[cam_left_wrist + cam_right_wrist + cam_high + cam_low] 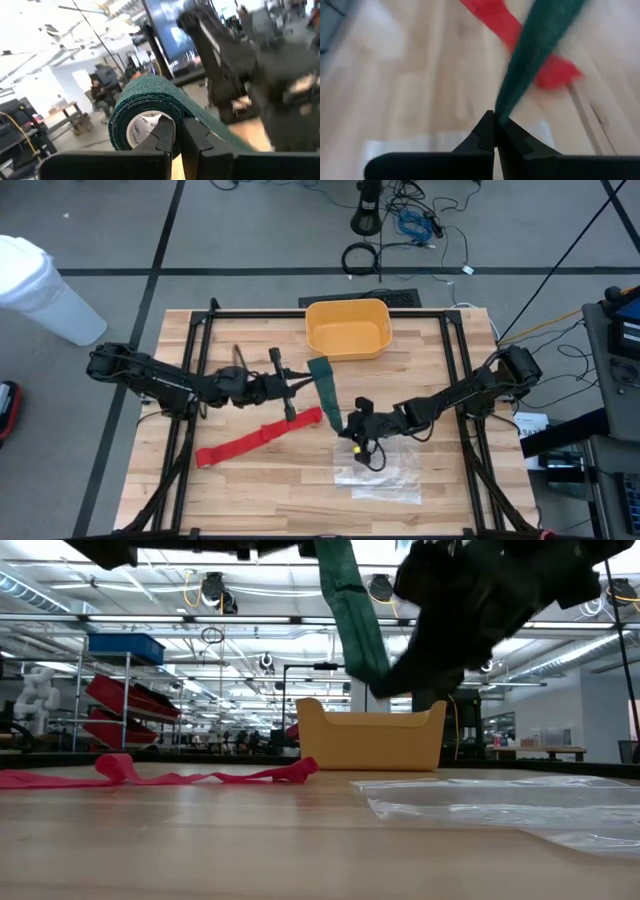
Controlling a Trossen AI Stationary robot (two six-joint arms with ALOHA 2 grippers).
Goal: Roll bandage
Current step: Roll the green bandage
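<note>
Looking down on a pale wooden counter (pixel 250 490) ringed by black frame rails, with a grey floor and loose cables beyond.

Finding only one bit of writing, dark print on the white inner core of the roll in the left wrist view, and failing to read it through the blur.

Counting two bandages, one bin and one bag. Seeing the red bandage (pixel 260 438) lying unrolled and flat on the counter left of centre, slanting from near the left rail up toward the middle, untouched by either arm. Holding the green bandage (pixel 326 392) above the counter, stretched taut between both arms. Clamping its rolled end with the left end effector (pixel 308 375), fingers narrow against the roll. Pinching its free end with the right end effector (pixel 347 430), fingertips pressed together on the strip, just above the clear plastic bag (pixel 385 475).

Noting the yellow bin (pixel 346 304) sitting at the far edge, apart from both arms. Leaving bare wood open along the near-left corner and the right side; bag lying close to the near edge.
</note>
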